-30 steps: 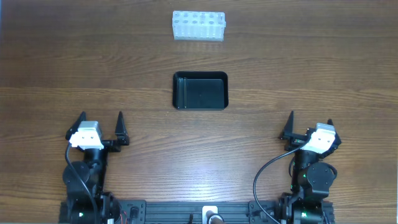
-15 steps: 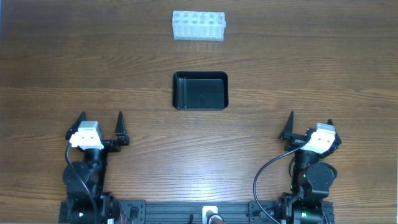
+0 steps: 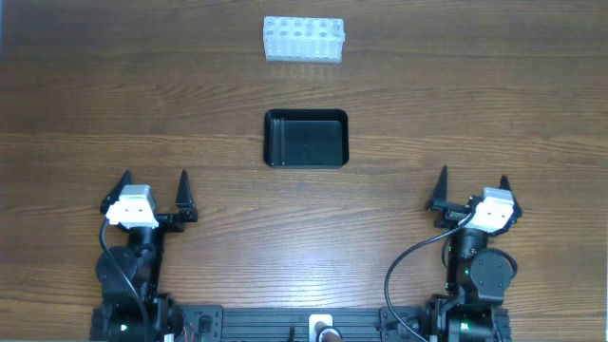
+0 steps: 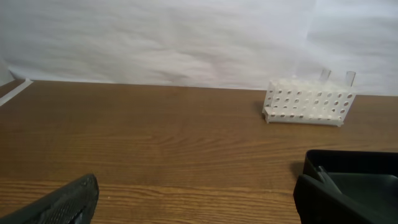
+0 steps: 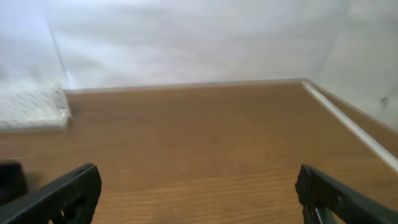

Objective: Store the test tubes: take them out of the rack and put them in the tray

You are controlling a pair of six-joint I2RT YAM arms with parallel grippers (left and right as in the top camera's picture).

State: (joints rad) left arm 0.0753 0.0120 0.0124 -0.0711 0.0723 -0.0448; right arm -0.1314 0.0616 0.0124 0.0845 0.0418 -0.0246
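Black left gripper (image 3: 154, 177) and right gripper (image 3: 473, 177), jaws wide apart, empty

White rack (image 3: 303, 40) — black tray (image 3: 306, 139) — brown woodgrain table (image 3: 475, 114).

Top cam looks straight down; wrist cams sit low, facing rack (image 4: 309, 102) (both share it).

the left arm (image 3: 133, 256) and right arm (image 3: 480, 271) are black and jointed, on a black rail (image 3: 256, 318). each wrist carries a white block (image 3: 133, 204). the left tool (image 3: 154, 180) and right tool (image 3: 474, 180) have black pointed fingers (image 3: 184, 185); thin black cables (image 3: 389, 277) loop alongside
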